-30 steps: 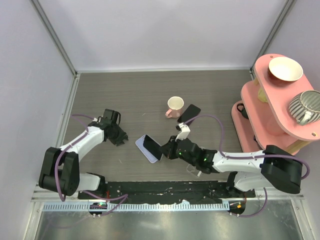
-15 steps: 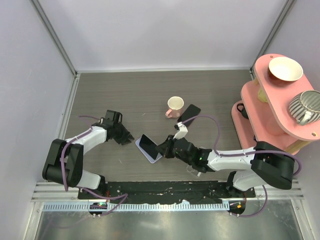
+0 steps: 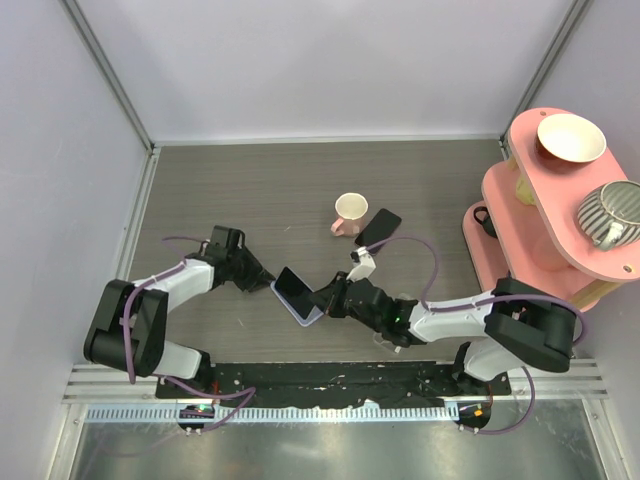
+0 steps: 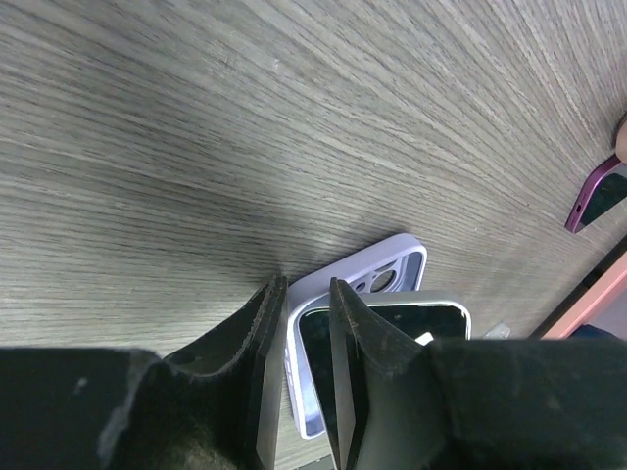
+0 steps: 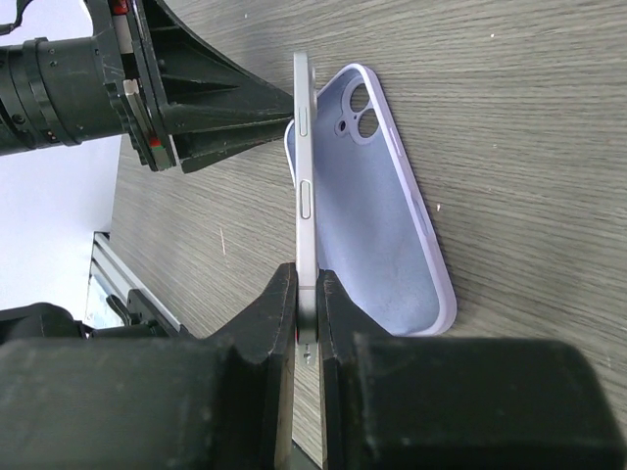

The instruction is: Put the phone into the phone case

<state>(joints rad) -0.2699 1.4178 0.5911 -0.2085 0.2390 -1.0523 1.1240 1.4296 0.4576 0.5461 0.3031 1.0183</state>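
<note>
The lavender phone case point(image 3: 308, 312) lies open side up on the table. The phone point(image 3: 293, 288), dark screen showing, stands tilted with one long edge down in the case. My right gripper point(image 3: 328, 298) is shut on the phone's near end; in the right wrist view the phone point(image 5: 305, 147) is edge-on between the fingers, with the case point(image 5: 377, 206) beside it. My left gripper point(image 3: 268, 280) is at the case's far-left edge. Its jaws point(image 4: 306, 286) stand narrowly open, straddling the case's rim point(image 4: 392, 257), and one finger point(image 4: 348, 333) overlaps the phone's screen point(image 4: 416, 325).
A pink mug point(image 3: 349, 212) and a dark slab with a purple edge point(image 3: 378, 227) lie behind the phone. A pink rack point(image 3: 520, 205) at the right carries a bowl point(image 3: 570, 138) and a striped cup point(image 3: 610, 212). Grey walls close the left and back.
My left gripper has slid right up to the case and its jaws have narrowed a little. The right gripper has tilted the phone slightly, towards it.
</note>
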